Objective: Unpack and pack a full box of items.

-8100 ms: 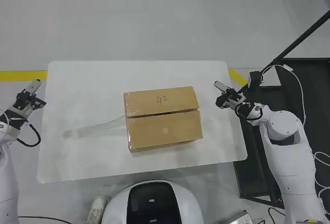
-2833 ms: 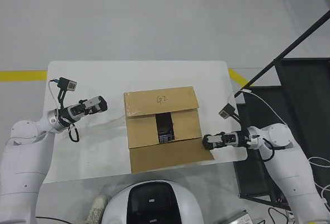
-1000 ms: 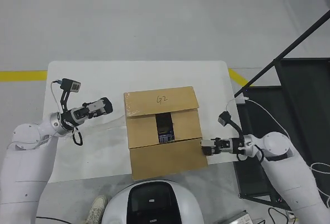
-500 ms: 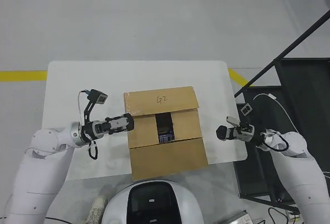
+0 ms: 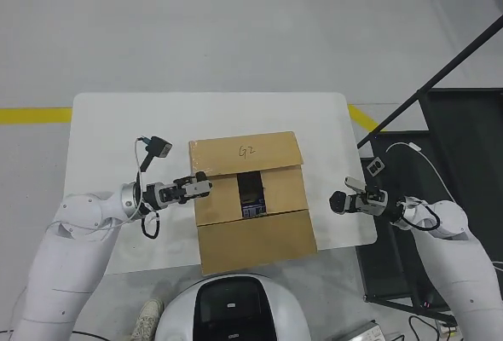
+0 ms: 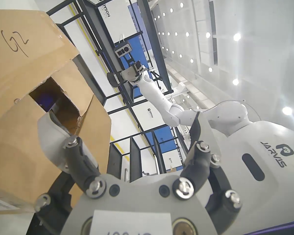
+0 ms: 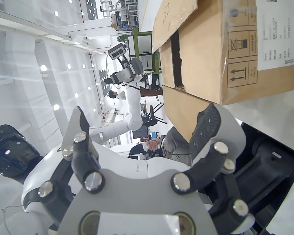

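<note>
The table is white, and its left part and far part are bare, with lots of room to move. The left gripper sits at the left edge of the box. Its jaws are wide apart and hold nothing. One finger is right up against the left side of the box, by a side flap.

The box is brown and sits in the middle of the table. The far flap lies shut on top. The near flap is folded out flat and reaches out past the near edge of the table. Between the two side flaps is a gap. Dark things show down in it, but I cannot tell what they are.

The right gripper is past the right side of the box, apart from it, over the thin strip of table before the right edge. Its jaws are wide apart too, with nothing in them. A black rack stands just off the right edge of the table, so there is little room on that side.
</note>
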You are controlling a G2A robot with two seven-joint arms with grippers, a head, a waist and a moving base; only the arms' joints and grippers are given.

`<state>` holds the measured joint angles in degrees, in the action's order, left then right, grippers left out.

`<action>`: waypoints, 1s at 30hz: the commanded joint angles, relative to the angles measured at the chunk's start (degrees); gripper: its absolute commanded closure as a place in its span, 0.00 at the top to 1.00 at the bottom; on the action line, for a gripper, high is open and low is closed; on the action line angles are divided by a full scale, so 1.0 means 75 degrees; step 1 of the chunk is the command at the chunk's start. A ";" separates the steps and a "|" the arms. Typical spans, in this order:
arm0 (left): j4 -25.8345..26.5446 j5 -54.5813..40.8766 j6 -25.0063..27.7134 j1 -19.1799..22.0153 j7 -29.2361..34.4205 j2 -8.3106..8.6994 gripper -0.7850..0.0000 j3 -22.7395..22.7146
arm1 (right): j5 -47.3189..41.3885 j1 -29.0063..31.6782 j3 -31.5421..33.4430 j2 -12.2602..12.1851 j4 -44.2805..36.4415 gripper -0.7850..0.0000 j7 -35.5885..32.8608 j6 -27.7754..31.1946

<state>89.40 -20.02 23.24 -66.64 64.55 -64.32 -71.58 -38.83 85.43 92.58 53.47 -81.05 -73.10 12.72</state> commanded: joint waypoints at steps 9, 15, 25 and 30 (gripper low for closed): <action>-0.0134 -0.0507 -0.0452 -0.0066 0.0048 -0.0020 1.00 0.0164 | 0.0000 0.0000 0.0000 0.0000 0.0000 1.00 0.0000 0.0000; -0.1032 -0.0936 -0.0546 0.0155 -0.0024 -0.0117 1.00 0.0590 | 0.0000 0.0000 0.0000 0.0000 0.0000 1.00 0.0000 0.0000; -0.2188 -0.1012 -0.0032 0.0480 -0.0366 -0.0238 1.00 0.0930 | 0.0000 0.0000 0.0000 0.0000 0.0000 1.00 0.0000 0.0000; -0.2336 -0.1085 0.0221 0.0628 -0.0537 -0.0241 1.00 0.0799 | 0.0000 0.0000 0.0000 0.0000 0.0000 1.00 0.0000 0.0000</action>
<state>72.08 -28.21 24.94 -62.27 60.69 -66.14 -65.42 -38.83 85.43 92.58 53.47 -81.05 -73.10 12.72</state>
